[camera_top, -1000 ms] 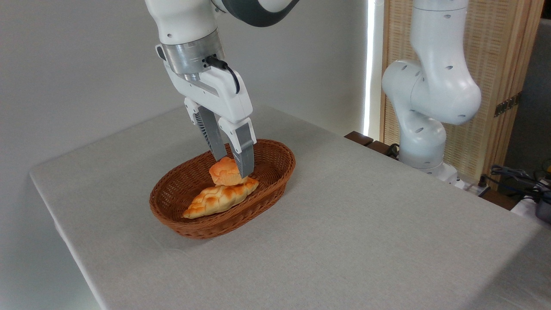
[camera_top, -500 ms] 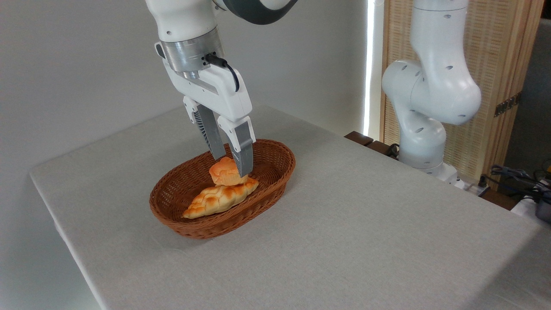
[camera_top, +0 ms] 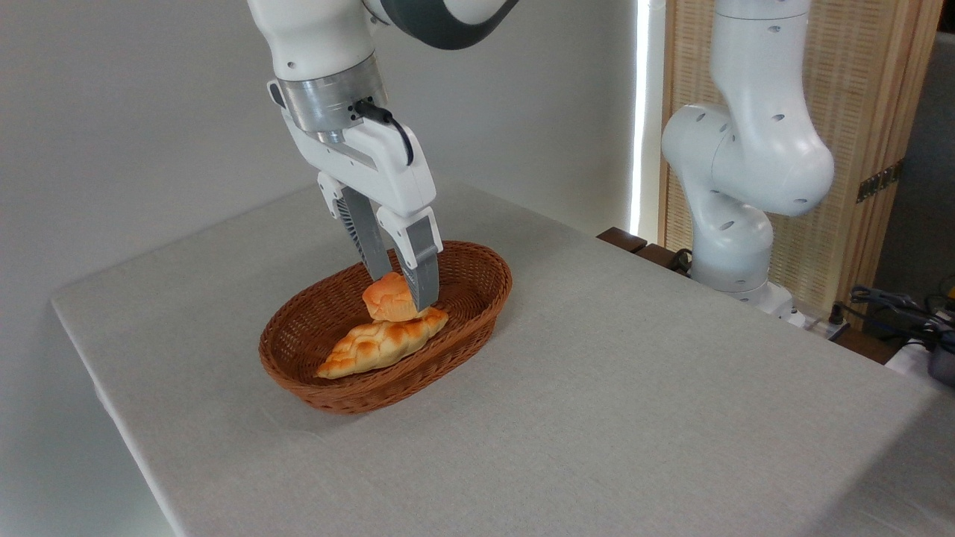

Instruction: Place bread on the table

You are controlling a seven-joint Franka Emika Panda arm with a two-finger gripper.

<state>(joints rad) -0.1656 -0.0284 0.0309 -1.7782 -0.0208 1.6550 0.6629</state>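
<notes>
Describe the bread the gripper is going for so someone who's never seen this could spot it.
On the grey table sits an oval brown wicker basket holding two breads. The bread meant is the small round orange bun below the gripper fingers, behind the longer, paler braided loaf.

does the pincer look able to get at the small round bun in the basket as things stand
Probably yes. The pincer is still above the basket, with its open fingers over the bun. The braided loaf lies below and in front, not between them. Whether the bun is gripped I cannot tell.
</notes>
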